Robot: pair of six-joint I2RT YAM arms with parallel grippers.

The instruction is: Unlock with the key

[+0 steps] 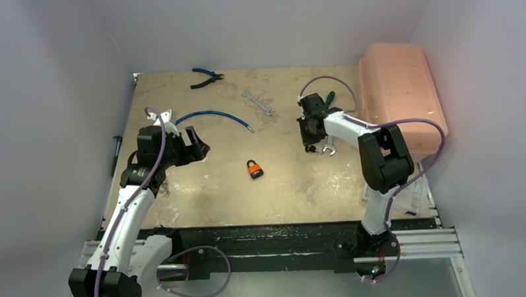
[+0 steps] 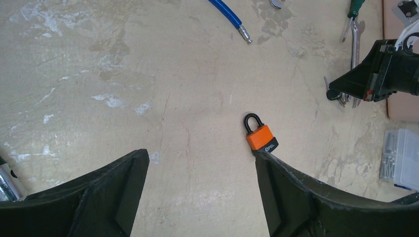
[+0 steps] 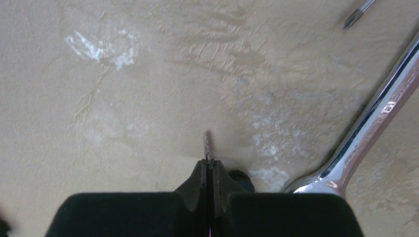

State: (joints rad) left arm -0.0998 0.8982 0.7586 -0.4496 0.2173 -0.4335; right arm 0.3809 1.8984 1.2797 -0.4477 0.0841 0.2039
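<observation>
Two arms are out over the table [image 1: 182, 191]. On the left, the left gripper [image 2: 197, 163] hangs with its fingers spread wide and nothing between them. Ahead of it, mid-table between the arms, there's the orange padlock [image 2: 262, 137], lying flat with its black shackle pointing away from the bases. Over on the right, the right gripper [image 3: 209, 165] has its fingers pinched tight on the key [image 3: 207, 144], blade poking out low over the surface, a shiny wrench [image 3: 368, 131] lying just beside
</observation>
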